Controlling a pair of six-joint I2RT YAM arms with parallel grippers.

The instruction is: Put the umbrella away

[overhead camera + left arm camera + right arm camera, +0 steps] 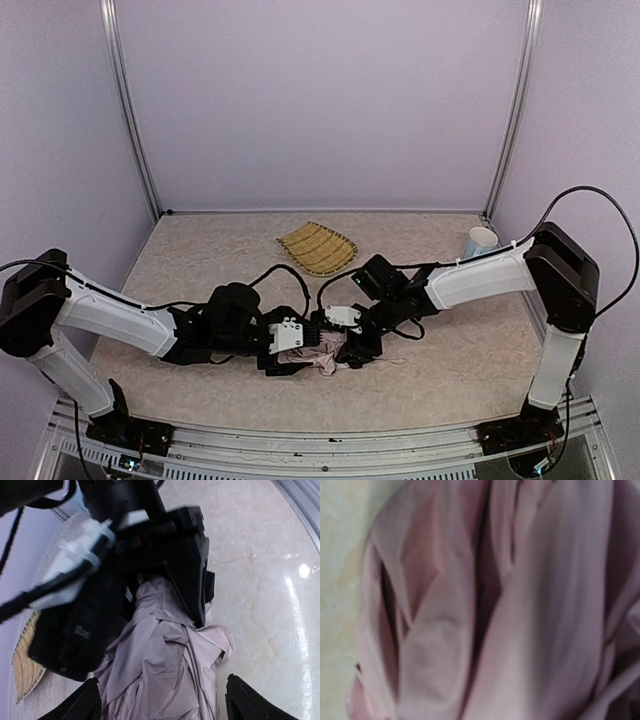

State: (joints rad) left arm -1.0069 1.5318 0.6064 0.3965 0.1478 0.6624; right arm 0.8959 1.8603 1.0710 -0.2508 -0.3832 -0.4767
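Umbrella (pixel 318 355): pale pink fabric, folded, creased into loose pleats.
Where: on the table (pixel 450 360), on the near side of the tray (pixel 316 248), well apart from it.
My left gripper (pixel 295 358): fingers spread, fabric between them.
My right gripper (pixel 345 352): part open at the umbrella's end.
Tray: woven, yellow.
Cup (pixel 481 241): right of the tray; inside hidden.

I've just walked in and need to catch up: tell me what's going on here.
Both arms meet mid-table over the folded pink umbrella, which lies on the table. The left gripper is open, its fingers either side of the fabric. The right gripper is at the umbrella's other end; whether it grips is unclear. The woven tray sits untouched behind.
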